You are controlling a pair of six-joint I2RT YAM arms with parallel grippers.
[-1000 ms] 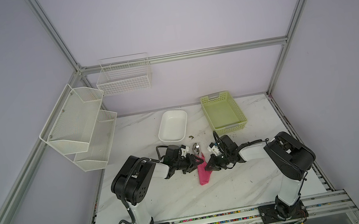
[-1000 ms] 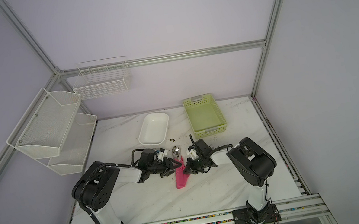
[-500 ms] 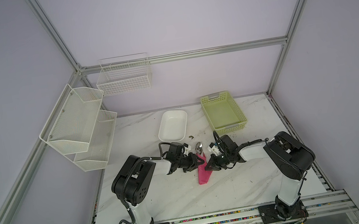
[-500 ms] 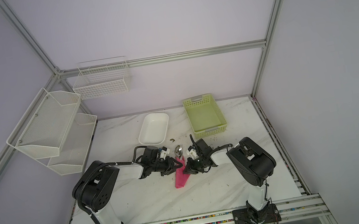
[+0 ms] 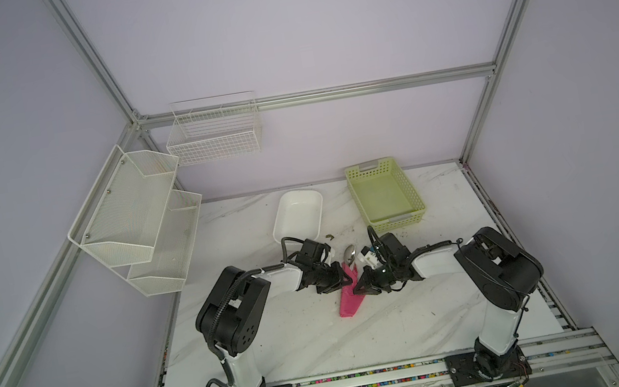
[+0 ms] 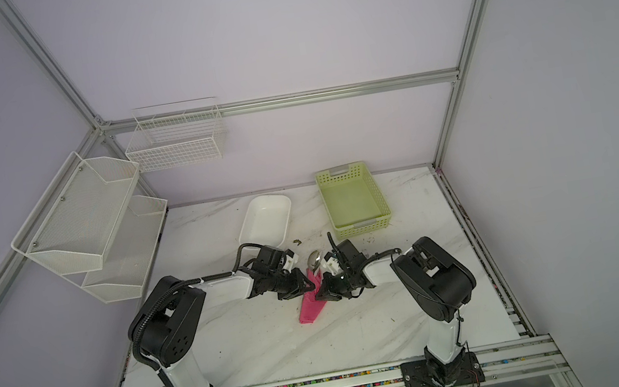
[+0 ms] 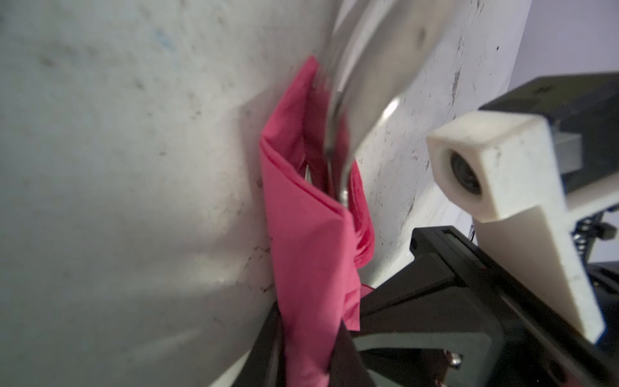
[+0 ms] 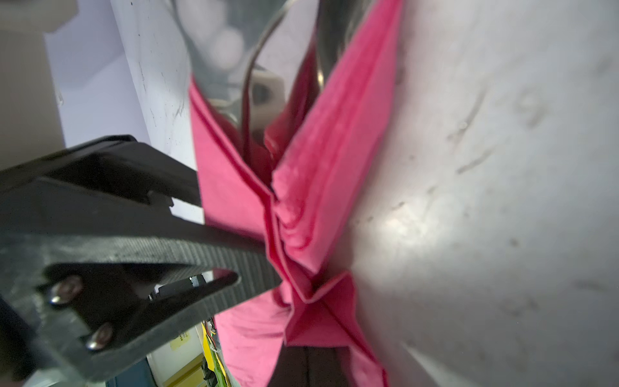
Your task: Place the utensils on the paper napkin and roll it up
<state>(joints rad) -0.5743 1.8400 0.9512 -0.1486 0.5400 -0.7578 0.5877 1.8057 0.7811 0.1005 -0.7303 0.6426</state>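
Tabletop: L tool now on napkin

The pink napkin lies near the middle of the table, folded lengthwise into a narrow, creased bundle around the utensils. The spoon pokes its shiny bowl out of the far end. Thin silver prongs of the fork show inside the fold, and the handles are hidden.

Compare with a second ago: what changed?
The left gripper edged toward the napkin and closed on it. The right gripper stayed shut on the napkin. The spoon's bowl shifted to the right; the dish and basket did not move.
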